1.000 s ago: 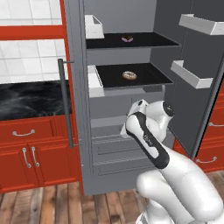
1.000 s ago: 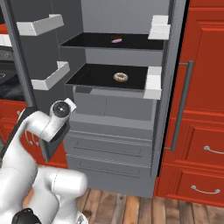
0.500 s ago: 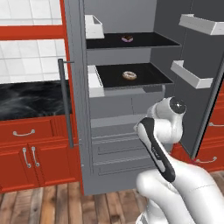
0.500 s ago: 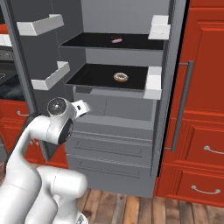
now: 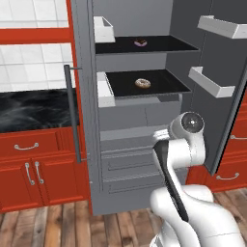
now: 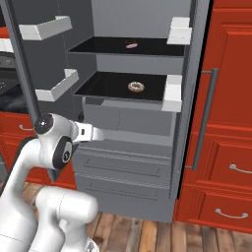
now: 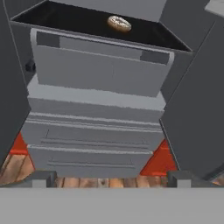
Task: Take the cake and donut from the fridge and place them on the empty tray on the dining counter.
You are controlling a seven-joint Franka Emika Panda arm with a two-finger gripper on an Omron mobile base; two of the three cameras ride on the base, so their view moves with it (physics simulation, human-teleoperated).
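The fridge stands open, both doors swung wide. The donut lies on the lower black shelf, near its middle; a small pink cake sits on the shelf above. The hand is low before the drawers, fingers spread fully apart, holding nothing.

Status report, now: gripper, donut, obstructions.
Gripper open, empty, facing the fridge. Donut on the lower black shelf. Doors open, nothing in the way.
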